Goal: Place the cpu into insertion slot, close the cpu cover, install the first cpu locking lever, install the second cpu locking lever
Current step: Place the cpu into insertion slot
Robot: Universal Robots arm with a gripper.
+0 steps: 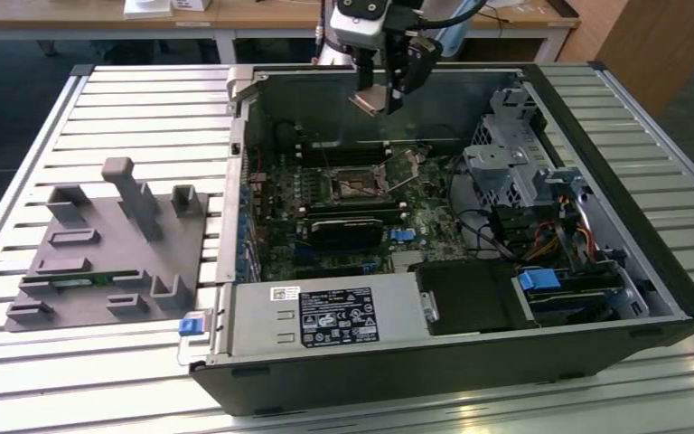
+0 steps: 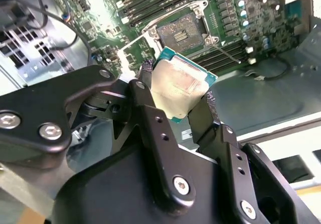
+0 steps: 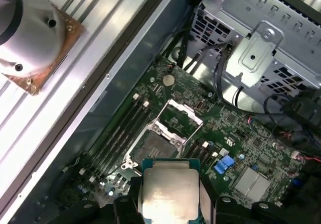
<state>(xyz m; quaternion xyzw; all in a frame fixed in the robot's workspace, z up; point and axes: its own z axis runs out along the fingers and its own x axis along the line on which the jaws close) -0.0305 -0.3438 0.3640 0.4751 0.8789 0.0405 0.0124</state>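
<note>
I'm looking at a slatted metal table point(image 1: 142, 108) with an open black computer case point(image 1: 444, 371) lying on its side on it. A grey plastic fixture point(image 1: 106, 262) with upright posts sits beside the case on the exterior view's left. Inside the case, a silvery power supply point(image 1: 323, 316) fills the near corner and a metal drive cage point(image 1: 516, 154) stands along the exterior view's right. The green motherboard point(image 1: 281, 253) lies flat on the case floor between them. The arm's gripper point(image 1: 379, 101) hangs over the far end of the case, well above the board. In the second wrist view the gripper point(image 2: 178, 82) is clamped on the cpu point(image 2: 184, 89), its two black fingers point(image 2: 146, 83) pressing opposite edges of the chip. The pale metal face is turned towards the camera and the chip sits tilted. The first wrist view shows the same cpu point(image 3: 168, 194) in the air, apart from the board below it. The long memory slots point(image 3: 120, 133) run beside the insertion slot point(image 3: 153, 148), whose dark centre lies bare. The cpu cover point(image 3: 180, 114) is swung up and open at the slot's edge, with green board visible through its window. In the second wrist view a thin metal locking lever point(image 2: 228, 52) angles away from a corner of the insertion slot point(image 2: 181, 30), not latched down.
</note>
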